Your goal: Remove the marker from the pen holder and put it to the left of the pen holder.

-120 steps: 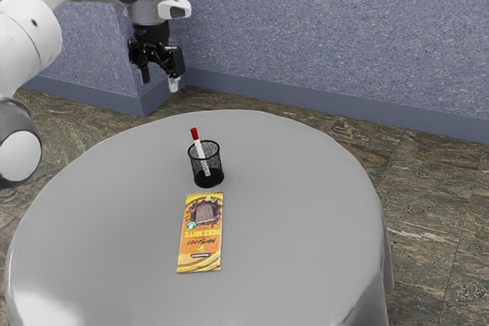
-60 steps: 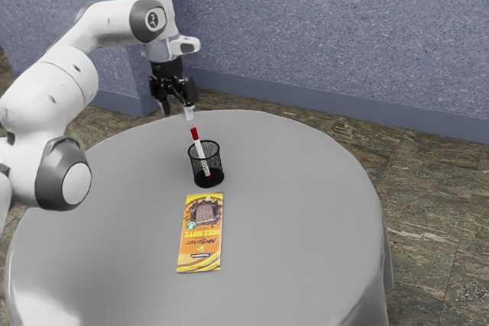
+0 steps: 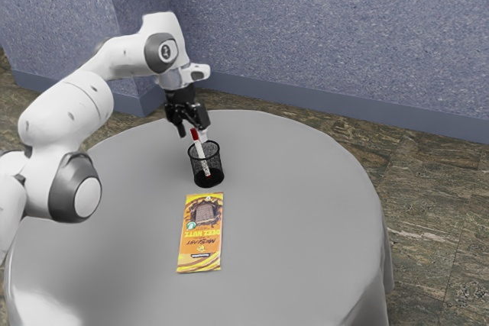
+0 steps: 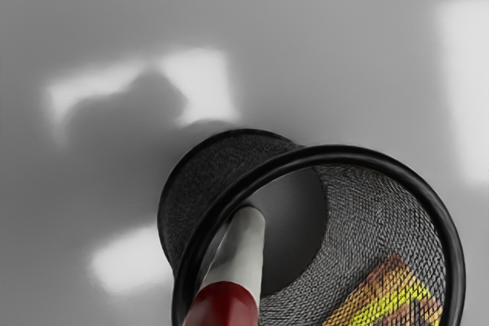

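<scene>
In the exterior view my gripper (image 3: pixel 192 135) is open at the top of the marker (image 3: pixel 195 134), its fingers apart with the red cap showing between them. The white-bodied marker leans inside the black mesh pen holder (image 3: pixel 216 163), which stands upright on the table. From the wrist camera, the marker (image 4: pixel 243 243) rises toward my hand, red end nearest, and its lower end is inside the pen holder (image 4: pixel 452 246).
A yellow and orange chocolate bar wrapper (image 3: pixel 202 233) lies flat on the round grey table (image 3: pixel 306 211), close to the pen holder. A blue-grey wall (image 3: pixel 344 36) stands behind the table.
My arm has swung in over the table, and the gripper has moved toward the exterior view's right and down to the marker's cap. The marker, holder and wrapper have stayed put.
</scene>
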`<action>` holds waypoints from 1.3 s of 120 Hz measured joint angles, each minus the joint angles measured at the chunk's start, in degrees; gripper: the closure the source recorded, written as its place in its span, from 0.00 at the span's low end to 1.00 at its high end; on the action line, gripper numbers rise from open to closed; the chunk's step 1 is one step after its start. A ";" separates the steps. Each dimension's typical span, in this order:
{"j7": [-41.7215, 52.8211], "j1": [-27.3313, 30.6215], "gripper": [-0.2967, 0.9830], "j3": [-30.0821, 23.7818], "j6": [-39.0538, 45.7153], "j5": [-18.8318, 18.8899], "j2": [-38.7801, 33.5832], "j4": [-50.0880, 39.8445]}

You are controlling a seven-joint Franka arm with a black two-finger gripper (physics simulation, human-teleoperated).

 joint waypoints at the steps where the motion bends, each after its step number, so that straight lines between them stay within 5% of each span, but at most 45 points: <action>1: 0.04 0.00 0.23 0.00 0.07 -0.03 0.03 -0.01; 14: 0.54 0.00 0.27 0.00 0.77 -0.35 0.19 -0.06; 35: 1.18 0.00 0.60 0.14 1.22 -0.46 0.15 0.02; 55: 1.65 0.00 0.75 0.16 1.08 -0.48 -0.02 0.02; 80: 2.08 0.00 0.81 0.14 -0.42 -0.05 -2.32 0.03; 104: 2.45 0.06 0.83 0.19 -8.31 0.85 -13.22 -0.04; 128: 2.91 1.67 0.84 0.46 -19.63 8.16 -16.60 -2.09; 156: 3.66 1.79 0.84 0.54 -26.93 17.31 -9.24 -3.93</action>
